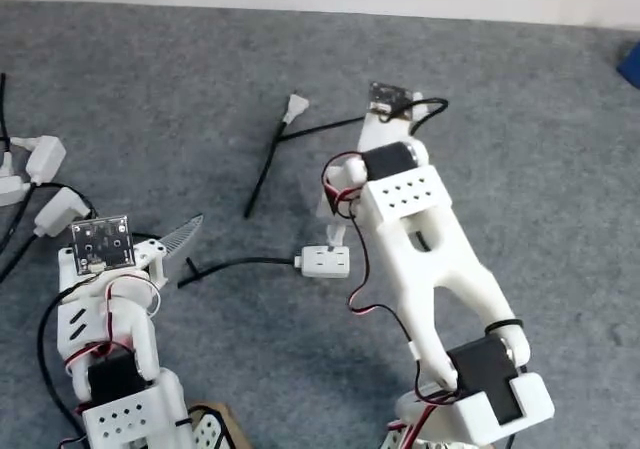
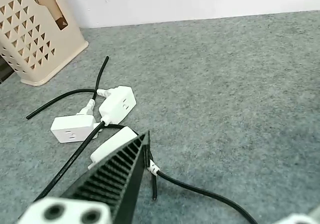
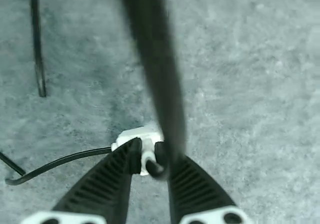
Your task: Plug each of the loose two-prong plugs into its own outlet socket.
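While nearly closed, right hand (image 3: 148, 157) pinches plug (image 3: 145, 162) by outlet socket (image 3: 132, 134).

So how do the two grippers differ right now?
The right gripper is pinched on a white plug right at a white socket; the left gripper holds nothing. The right gripper's arm stretches far out over the carpet, and so does the left gripper's arm. Both grippers are black and ridged.

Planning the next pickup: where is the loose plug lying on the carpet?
In the high view the loose plug lies on the far part of the carpet, left of the right arm and beyond the white socket.
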`<action>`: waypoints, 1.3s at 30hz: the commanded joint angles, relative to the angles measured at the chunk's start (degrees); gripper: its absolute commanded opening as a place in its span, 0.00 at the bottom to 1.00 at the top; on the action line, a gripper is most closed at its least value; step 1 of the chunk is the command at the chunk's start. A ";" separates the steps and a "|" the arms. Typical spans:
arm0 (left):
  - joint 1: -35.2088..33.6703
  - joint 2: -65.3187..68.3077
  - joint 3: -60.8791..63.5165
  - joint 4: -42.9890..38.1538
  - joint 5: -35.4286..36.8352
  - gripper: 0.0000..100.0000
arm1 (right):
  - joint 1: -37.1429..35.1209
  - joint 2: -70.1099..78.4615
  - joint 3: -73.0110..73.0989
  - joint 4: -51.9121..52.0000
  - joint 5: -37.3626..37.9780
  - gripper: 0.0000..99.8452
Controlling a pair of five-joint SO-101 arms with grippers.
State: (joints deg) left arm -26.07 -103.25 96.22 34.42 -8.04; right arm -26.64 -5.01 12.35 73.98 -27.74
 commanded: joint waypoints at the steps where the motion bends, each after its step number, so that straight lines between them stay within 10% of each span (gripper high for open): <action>1: -0.22 -0.40 0.75 -0.79 0.35 0.51 | -0.92 -0.92 0.84 -2.59 1.67 0.01; 8: 1.63 -0.48 0.04 -1.32 0.53 0.51 | -0.92 -2.24 -1.54 -3.47 23.30 0.01; 15: 1.71 -0.04 -7.34 -0.09 0.35 0.50 | -3.47 -11.03 -8.66 -10.77 18.90 0.01; 24: 4.53 2.86 -45.93 30.42 0.35 0.43 | -4.88 -20.35 -6.11 -2.68 22.77 0.01; 32: 22.20 41.71 -76.97 60.84 0.35 0.43 | -9.45 -27.91 6.55 -12.53 22.86 0.01; 39: 24.22 62.81 -94.46 65.76 -0.35 0.43 | -7.08 -33.19 17.36 -25.36 22.51 0.01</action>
State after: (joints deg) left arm -2.77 -45.67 6.90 99.56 -8.04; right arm -35.34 -34.29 28.09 53.41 -5.58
